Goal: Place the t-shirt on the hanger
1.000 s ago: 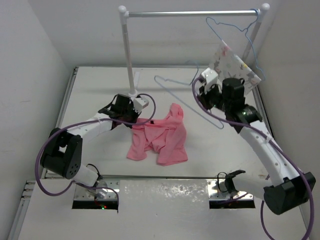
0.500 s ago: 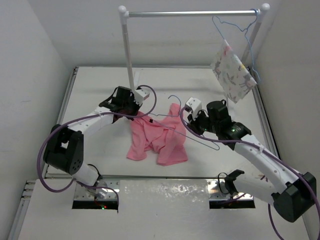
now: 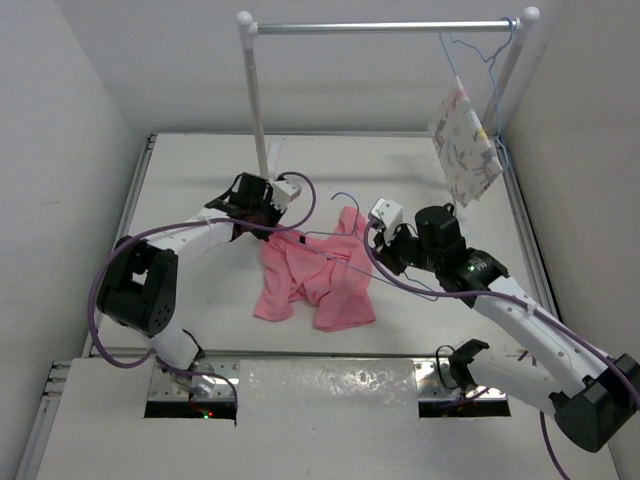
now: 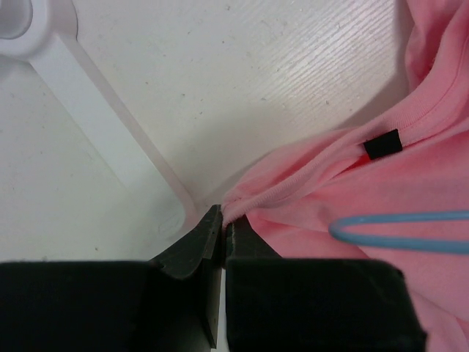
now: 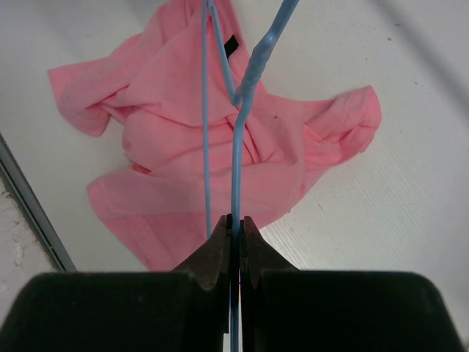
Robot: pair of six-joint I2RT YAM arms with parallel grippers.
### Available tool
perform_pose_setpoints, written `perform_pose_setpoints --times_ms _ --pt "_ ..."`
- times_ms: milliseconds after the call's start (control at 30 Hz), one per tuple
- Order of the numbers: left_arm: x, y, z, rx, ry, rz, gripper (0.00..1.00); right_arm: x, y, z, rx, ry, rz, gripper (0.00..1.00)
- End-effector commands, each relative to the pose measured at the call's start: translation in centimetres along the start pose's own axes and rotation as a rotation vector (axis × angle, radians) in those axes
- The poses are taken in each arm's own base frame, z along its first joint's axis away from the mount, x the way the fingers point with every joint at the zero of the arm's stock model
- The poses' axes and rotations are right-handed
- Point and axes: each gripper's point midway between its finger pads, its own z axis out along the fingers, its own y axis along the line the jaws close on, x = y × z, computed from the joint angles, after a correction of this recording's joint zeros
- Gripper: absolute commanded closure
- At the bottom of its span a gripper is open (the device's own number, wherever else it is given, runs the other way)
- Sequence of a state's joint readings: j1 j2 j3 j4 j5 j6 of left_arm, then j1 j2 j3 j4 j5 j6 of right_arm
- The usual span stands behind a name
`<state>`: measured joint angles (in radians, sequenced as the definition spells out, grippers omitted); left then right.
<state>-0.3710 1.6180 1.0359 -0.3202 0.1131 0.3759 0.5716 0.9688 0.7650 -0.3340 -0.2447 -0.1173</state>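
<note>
Left claw (image 4: pixel 222 220) closed, pinching t-shirt (image 3: pixel 320 275) collar edge (thin hold, could slip); right claw (image 5: pixel 234 224) clamped on hanger (image 5: pixel 236 161).

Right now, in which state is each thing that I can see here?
t-shirt: crumpled on the table, edge pinched.
hanger: held over the t-shirt, not yet inside it.
left fingers: shut on the t-shirt's edge.
right fingers: shut on the hanger's wire.
printed cloth: hanging below the rail, at its right end.
</note>
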Motion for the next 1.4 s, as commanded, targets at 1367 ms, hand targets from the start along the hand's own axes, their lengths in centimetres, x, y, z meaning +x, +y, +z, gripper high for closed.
perform_pose_setpoints --times_ms 1367 --pt "-1.4 0.3 -0.1 0.021 -0.038 0.031 1.00 -7.7 -5.8 3.7 0.200 -0.038 -0.265 1.00"
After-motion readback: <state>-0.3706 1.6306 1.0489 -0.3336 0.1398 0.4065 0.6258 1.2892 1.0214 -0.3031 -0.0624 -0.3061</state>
